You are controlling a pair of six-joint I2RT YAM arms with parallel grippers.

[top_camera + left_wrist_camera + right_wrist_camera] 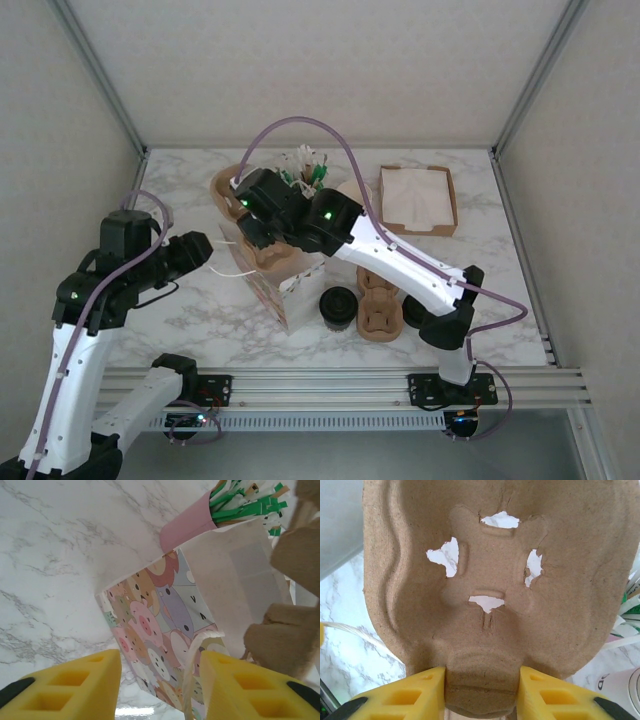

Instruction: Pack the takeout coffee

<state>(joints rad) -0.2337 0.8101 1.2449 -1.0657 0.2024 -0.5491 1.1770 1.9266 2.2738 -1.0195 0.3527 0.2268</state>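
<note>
The takeout coffee (337, 305), a dark cup with a black lid, stands on the table just right of the paper bag (285, 290). The bag, printed with cartoon animals (160, 610), is open at the top. My right gripper (481, 685) is shut on a brown pulp cup carrier (490, 580) and holds that carrier (266, 256) over the bag's mouth, with the right gripper (250, 228) above it. My left gripper (160, 680) is open at the bag's left rim; the white cord handle (192, 660) lies against its right finger. From above, the left gripper (212, 255) points right toward the bag.
More pulp carriers (378, 300) lie right of the coffee, with another dark round thing (415, 310) partly behind the right arm. A cardboard tray of napkins (418, 198) sits at the back right. A pink cup of green stirrers (187, 522) stands behind the bag.
</note>
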